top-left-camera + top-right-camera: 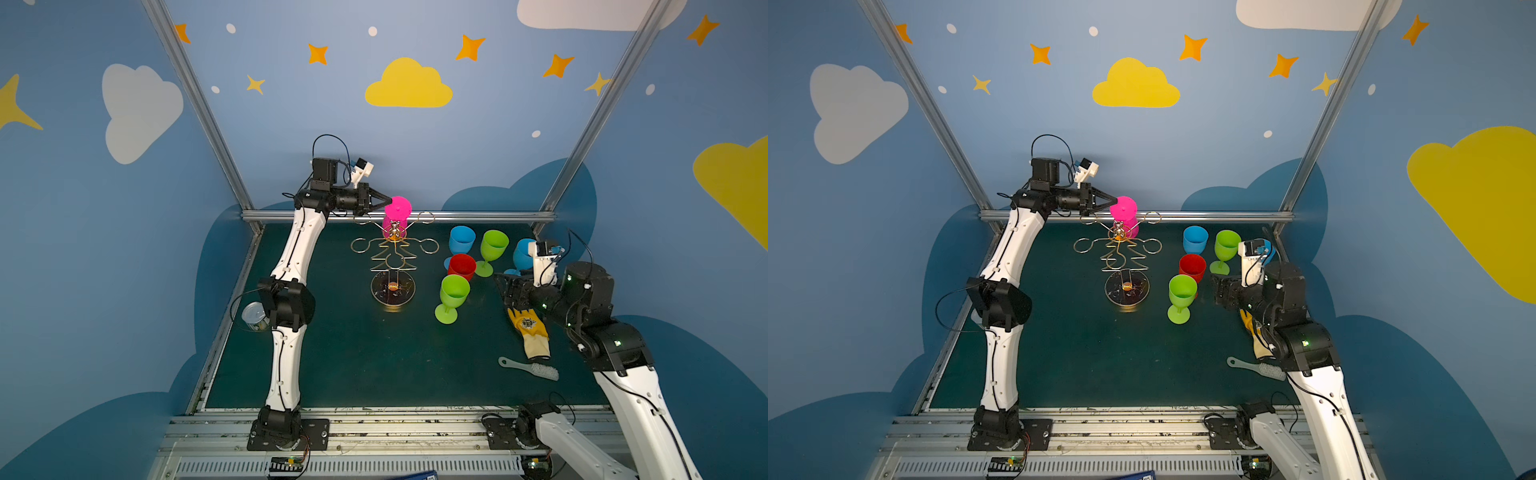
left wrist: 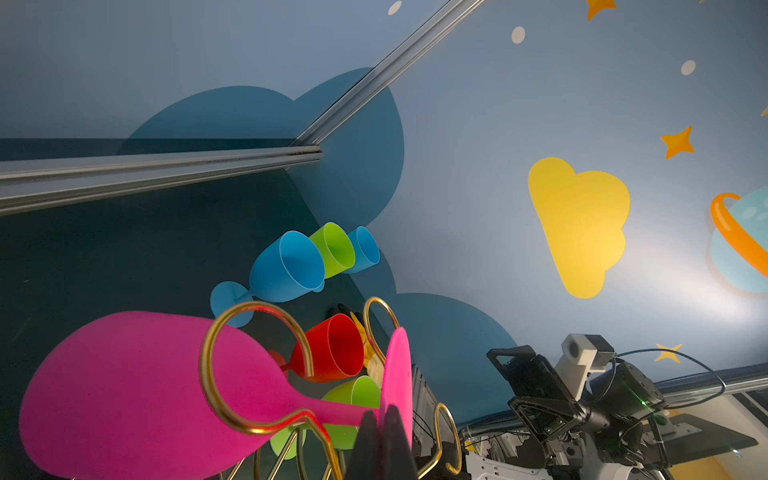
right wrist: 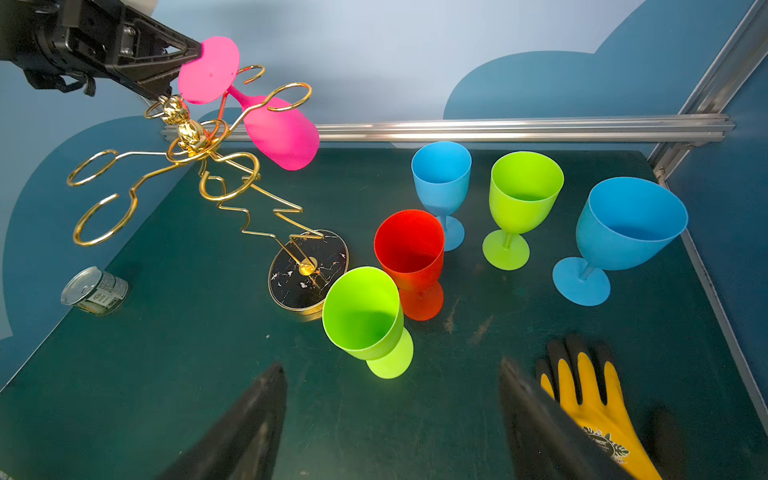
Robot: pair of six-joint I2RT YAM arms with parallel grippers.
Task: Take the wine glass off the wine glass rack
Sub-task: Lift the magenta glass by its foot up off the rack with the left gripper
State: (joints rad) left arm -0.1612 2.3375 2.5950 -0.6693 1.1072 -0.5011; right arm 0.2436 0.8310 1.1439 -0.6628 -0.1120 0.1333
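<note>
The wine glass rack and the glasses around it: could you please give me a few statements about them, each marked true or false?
1. The pink wine glass hangs upside down on the wine glass rack. True.
2. The left gripper is open and well clear of the pink wine glass. False: it is shut on the rim of that glass's foot.
3. The right gripper is open and holds nothing. True.
4. Six glasses stand on the table. False: there are five, namely two blue glasses, two green glasses and one red glass.
</note>
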